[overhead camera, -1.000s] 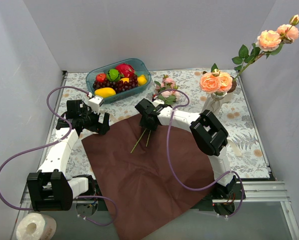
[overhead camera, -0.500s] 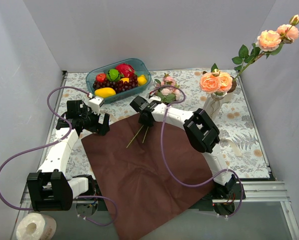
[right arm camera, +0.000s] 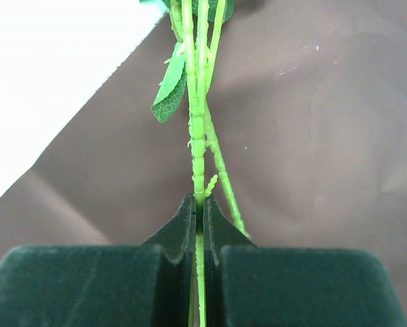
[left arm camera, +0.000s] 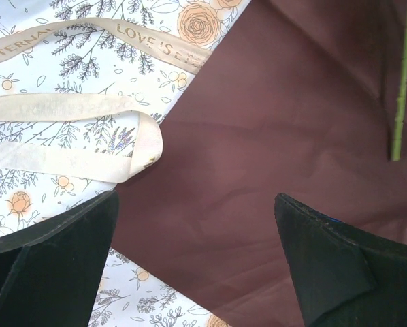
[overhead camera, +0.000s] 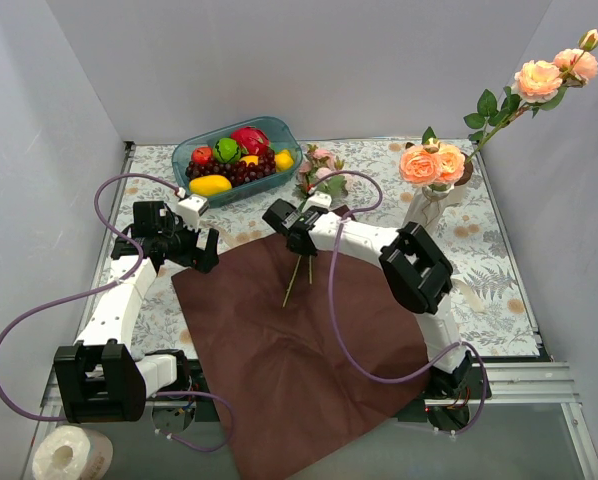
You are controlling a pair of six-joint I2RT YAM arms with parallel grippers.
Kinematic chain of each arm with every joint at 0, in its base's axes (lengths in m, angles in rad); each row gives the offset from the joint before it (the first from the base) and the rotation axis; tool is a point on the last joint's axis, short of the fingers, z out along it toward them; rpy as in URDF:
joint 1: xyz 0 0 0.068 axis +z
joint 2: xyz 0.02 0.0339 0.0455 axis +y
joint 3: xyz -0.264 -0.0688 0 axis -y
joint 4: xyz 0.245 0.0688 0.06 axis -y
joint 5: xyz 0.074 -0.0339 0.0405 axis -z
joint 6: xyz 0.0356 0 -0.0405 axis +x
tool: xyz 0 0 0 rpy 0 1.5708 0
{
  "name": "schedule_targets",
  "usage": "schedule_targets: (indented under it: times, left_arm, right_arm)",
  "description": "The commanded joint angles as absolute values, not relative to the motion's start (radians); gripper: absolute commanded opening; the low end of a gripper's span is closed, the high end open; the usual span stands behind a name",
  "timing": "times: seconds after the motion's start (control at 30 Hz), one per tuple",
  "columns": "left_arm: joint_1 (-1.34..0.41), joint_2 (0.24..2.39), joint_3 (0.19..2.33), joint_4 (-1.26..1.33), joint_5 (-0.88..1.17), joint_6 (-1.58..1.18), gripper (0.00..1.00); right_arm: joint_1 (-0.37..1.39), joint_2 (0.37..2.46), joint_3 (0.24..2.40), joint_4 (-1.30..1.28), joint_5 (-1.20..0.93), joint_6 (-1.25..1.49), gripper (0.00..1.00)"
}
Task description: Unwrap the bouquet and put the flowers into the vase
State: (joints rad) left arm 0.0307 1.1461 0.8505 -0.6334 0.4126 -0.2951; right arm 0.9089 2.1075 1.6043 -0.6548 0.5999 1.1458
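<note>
While the flowers [overhead camera: 319,176] hang from the right tool [right arm camera: 199,206], which is pressed together on one green stem [right arm camera: 197,136], we judge the step in hand to be the carry to the vase [overhead camera: 426,210]. The pink blooms sit above the far edge of the paper [overhead camera: 289,350], just beside the fruit bowl [overhead camera: 237,155], and the stem ends dangle over the sheet. The vase stands near the far right corner of the desk [overhead camera: 504,270], well apart from the held bunch.

To do this well, we would lift until the stem ends clear the paper. We would then swing right with the stems pointing down and lower them slowly into the scalloped mouth without tipping the vase. A second stem runs beside the pinched one. We cannot tell whether it is clamped too, so it may slip. The left tool [left arm camera: 197,197] is spread wide, low over the paper's left edge near the ribbon [left arm camera: 74,146], and could steady the sheet.

We count:
- one vase, with two peach blooms [overhead camera: 431,163] at its rim
- one long spray [overhead camera: 539,78] that appears to rise from the vase, with two blooms and a bud
- two stem ends in the held bunch, whose small blooms are too clustered to count
- one sheet of paper
- one bowl
- two ribbon strands, possibly one looped piece
</note>
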Motion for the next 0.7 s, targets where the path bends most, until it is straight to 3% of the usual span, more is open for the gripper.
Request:
schedule_targets:
  times: [0.0,0.27,0.53,0.67]
  left_arm:
    - [0.037,1.106,0.891,-0.655,0.443,-0.288,0.98]
    - [0.035,1.085,0.902,-0.667,0.451,-0.296,0.98]
    - [0.037,1.074,0.917,-0.681,0.468,-0.301,0.98]
    - [0.035,1.084,0.922,-0.681,0.477,-0.313,0.98]
  right_arm:
    - [0.951,1.924,1.631,-0.567,0.764,1.08,0.01]
    - [0.999,1.653,1.603,-0.335,0.787,0.83,0.01]
    - [1.084,1.3,1.25,0.028,0.748,0.534,0.01]
    - [1.101,1.22,1.291,0.113,0.769,0.283,0.01]
